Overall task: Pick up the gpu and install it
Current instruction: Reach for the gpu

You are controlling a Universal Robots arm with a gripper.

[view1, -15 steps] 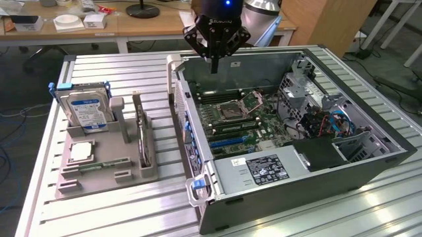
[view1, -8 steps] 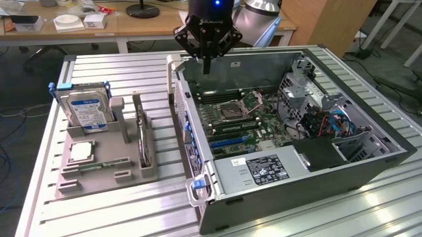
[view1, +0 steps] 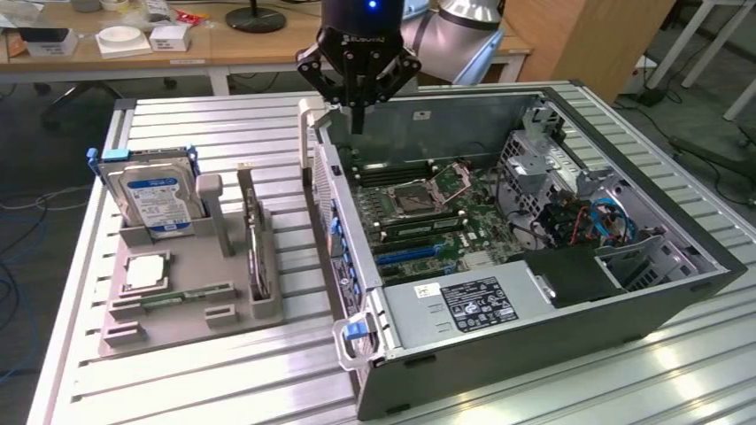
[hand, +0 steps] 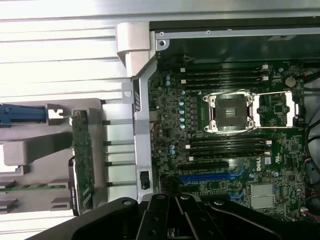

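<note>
black gripper (view1: 357, 124) shut, empty, over the dark computer case's (view1: 532, 354) rim
your thin green gpu card (view1: 251, 243) stands on edge at the grey holder's (view1: 177, 320) case-side edge, top free for pinching.

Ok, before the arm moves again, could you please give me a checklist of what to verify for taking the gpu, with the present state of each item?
1. Pincer carries nothing: ok. The pincer is empty.
2. Pincer open for a grasp: not ok. It is shut.
3. gpu ready in its place: ok. The gpu stands on edge in the grey holder.
4. Pincer above the gpu: not ok. It hangs over the rim of the case, to the exterior view's right of the gpu.
5. Slot free: ok. The blue slot on the motherboard holds no card.
</note>
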